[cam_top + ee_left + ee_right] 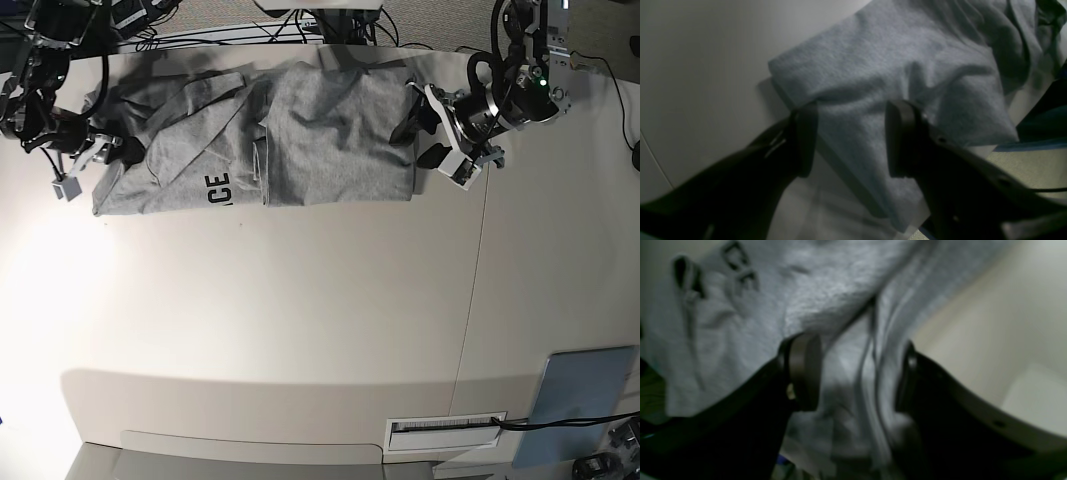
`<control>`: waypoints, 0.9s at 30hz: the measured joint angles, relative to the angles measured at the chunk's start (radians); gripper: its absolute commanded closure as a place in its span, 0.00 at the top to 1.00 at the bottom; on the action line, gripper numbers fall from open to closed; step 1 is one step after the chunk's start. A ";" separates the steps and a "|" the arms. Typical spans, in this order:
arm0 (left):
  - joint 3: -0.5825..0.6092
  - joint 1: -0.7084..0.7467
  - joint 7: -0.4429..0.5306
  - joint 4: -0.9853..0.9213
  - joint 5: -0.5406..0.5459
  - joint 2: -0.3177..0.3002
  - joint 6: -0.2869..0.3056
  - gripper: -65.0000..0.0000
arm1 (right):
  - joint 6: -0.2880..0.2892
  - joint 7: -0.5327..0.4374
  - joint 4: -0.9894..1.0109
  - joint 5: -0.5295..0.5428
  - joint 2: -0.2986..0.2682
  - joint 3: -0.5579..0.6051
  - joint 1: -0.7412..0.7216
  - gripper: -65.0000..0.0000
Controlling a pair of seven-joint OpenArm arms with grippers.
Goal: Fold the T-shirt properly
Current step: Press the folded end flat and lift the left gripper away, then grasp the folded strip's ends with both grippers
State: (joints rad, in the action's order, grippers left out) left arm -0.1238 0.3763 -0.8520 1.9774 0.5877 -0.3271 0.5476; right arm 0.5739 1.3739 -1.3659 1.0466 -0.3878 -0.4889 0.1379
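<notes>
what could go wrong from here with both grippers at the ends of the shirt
1. The left gripper has open jaws straddling a folded edge of the T-shirt; closing there may catch only some of the layers, so the fold could slip apart.
2. The right gripper, also open, sits over bunched ridges of cloth, so a grasp could lock wrinkles in.
3. The shirt lies close to the table's far edge, among cables; pulling could snag it.

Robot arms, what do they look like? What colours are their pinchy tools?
Each tool has two black, curved fingers ending in flat, rounded dark pads. The left tool and right tool look alike close up. From above, the arms are black with pale grey parts, black cables loop around them, and a tiny green light glows on the left arm.
</notes>
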 measured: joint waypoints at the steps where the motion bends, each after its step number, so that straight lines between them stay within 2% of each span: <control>1: 0.000 0.000 0.000 0.000 0.000 0.000 0.000 0.47 | 0.002 -0.009 -0.001 0.002 0.013 0.000 0.000 0.48; 6: 0.000 0.000 0.000 0.000 -0.003 0.000 0.000 0.47 | 0.003 -0.051 -0.001 -0.008 0.045 0.000 -0.002 0.46; 8: 0.000 0.000 0.000 0.000 -0.023 0.000 0.000 0.47 | 0.003 -0.069 -0.002 -0.036 0.048 0.000 -0.002 0.34; 11: 0.000 0.000 0.000 0.000 -0.027 0.000 0.000 0.47 | 0.002 -0.097 -0.002 -0.076 0.056 0.000 -0.002 0.09; 12: 0.000 0.000 0.000 0.000 -0.027 0.000 0.000 0.47 | 0.002 -0.108 -0.002 -0.080 0.058 0.000 0.000 0.02; 13: 0.000 0.000 0.000 0.000 -0.027 0.000 0.000 0.47 | 0.003 -0.127 -0.001 -0.092 0.058 0.000 0.001 0.00; 17: 0.000 0.000 0.000 0.000 -0.069 0.000 0.000 0.47 | 0.003 -0.204 0.000 -0.136 0.052 0.001 0.001 0.00; 24: 0.000 0.008 0.008 -0.013 -0.090 0.000 0.000 0.47 | -0.016 -0.195 -0.011 -0.165 -0.065 0.003 0.009 0.00; 27: 0.000 0.008 0.060 -0.082 -0.149 0.003 -0.004 0.47 | -0.029 -0.144 -0.113 -0.163 -0.069 0.001 0.012 0.00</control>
State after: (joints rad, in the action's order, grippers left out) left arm -0.1234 0.3843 -0.7925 1.8950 0.4389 -0.3244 0.5438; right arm 0.5453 1.2297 -1.4788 0.8833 -0.4564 -0.4881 0.1497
